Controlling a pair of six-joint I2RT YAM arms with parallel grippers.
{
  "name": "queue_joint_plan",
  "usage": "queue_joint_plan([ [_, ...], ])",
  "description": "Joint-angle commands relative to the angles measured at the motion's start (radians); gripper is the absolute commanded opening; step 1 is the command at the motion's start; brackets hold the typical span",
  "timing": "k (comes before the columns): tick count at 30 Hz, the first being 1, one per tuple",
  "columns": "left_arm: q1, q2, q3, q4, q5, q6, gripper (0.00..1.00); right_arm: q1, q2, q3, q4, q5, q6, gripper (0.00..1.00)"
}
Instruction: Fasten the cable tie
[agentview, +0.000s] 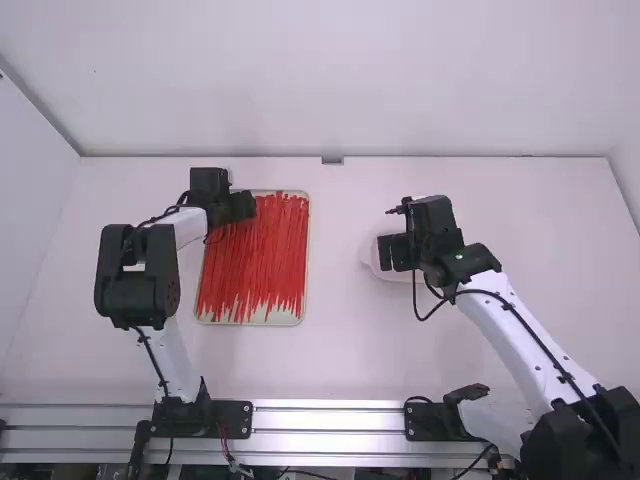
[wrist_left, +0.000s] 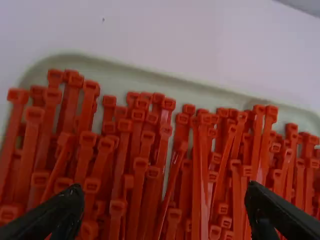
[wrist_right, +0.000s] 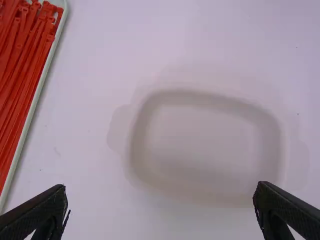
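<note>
White worktop (agentview: 340, 330) is seen carrying a tray (agentview: 250, 322) heaped with red cable ties (agentview: 255, 260). Over their heads the left pincer (wrist_left: 162, 192) is held apart. The right pincer (wrist_right: 159, 192) is spread wide above a white dish (wrist_right: 205, 142) near the tray.

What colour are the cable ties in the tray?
The cable ties are orange-red; left wrist view.

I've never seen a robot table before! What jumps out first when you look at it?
The big heap of bright red cable ties on a pale tray, left of the middle of the table, catches the eye first. The left gripper hangs open over the heap's far end. To the right, the right gripper hangs open above a white dish.
</note>
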Motion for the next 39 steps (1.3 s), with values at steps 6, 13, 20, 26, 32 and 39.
queue_joint_plan([
  [6,0.006,0.010,-0.028,0.031,0.032,-0.005,0.86,0.001,0.004,0.031,-0.004,-0.003,0.000,0.99],
  [13,0.004,0.016,-0.028,0.023,0.006,0.001,0.88,0.001,0.004,0.031,-0.004,-0.003,0.000,0.99],
  [20,0.004,0.024,-0.028,0.025,0.005,0.002,0.88,0.002,0.004,0.031,-0.006,-0.006,0.000,0.99],
  [26,0.004,0.024,-0.028,0.021,-0.023,0.009,0.88,0.002,0.004,0.031,-0.007,-0.005,0.001,0.99],
  [32,0.006,0.024,-0.028,0.018,-0.020,0.010,0.89,0.002,0.004,0.031,-0.008,-0.006,0.001,0.99],
  [39,0.005,0.024,-0.028,0.024,-0.020,0.012,0.90,0.002,0.004,0.031,-0.008,-0.006,0.000,0.99],
])
